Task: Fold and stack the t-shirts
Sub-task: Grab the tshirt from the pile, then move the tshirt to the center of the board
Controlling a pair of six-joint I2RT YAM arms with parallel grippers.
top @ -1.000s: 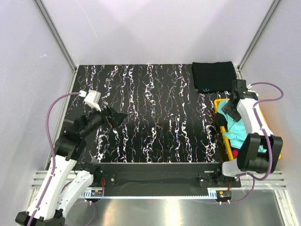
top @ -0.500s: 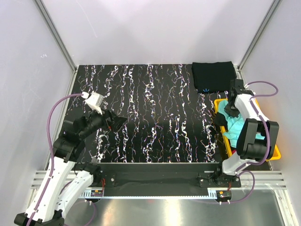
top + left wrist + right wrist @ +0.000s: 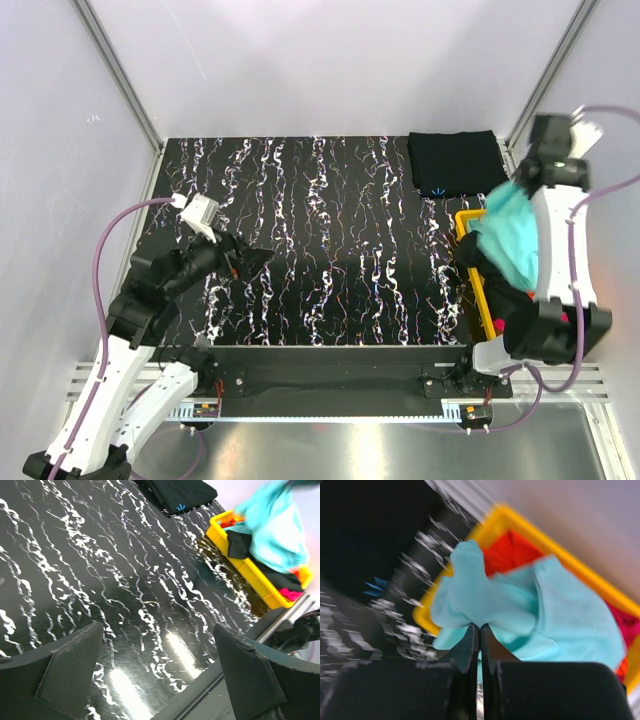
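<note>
Observing left gripper (image 3: 250,258) (image 3: 157,627) hovering over the left part of the worktop (image 3: 330,230) (image 3: 100,555), jaws spread wide, holding nothing, pointing towards the right side.

Noting the black, white-streaked worktop running across the middle, with a folded black t-shirt (image 3: 455,162) (image 3: 177,492) lying flat at its far right corner, just beyond the yellow bin (image 3: 466,220) (image 3: 250,570) (image 3: 505,515).

Recording the bin standing along the right edge, holding an orange t-shirt (image 3: 227,524) (image 3: 512,550) and a magenta t-shirt (image 3: 290,594) (image 3: 622,612). Also noting a black cloth (image 3: 480,255) (image 3: 239,545) draped over the bin's left rim, lying under the hanging shirt; unable to tell whether a shirt.

Finding right gripper (image 3: 515,188) (image 3: 479,630) raised above the bin's far end, jaws pinched tight on a bunched fold of the light teal t-shirt (image 3: 510,240) (image 3: 275,530) (image 3: 520,610). Seeing that shirt hanging from the gripper, its lower end reaching down into the bin over the other cloth. Noting the right arm crossing above the bin and hiding much of its contents in the top view.

Counting: two grippers, one bin, one teal, one orange, one magenta, one folded black shirt, one further black cloth.
</note>
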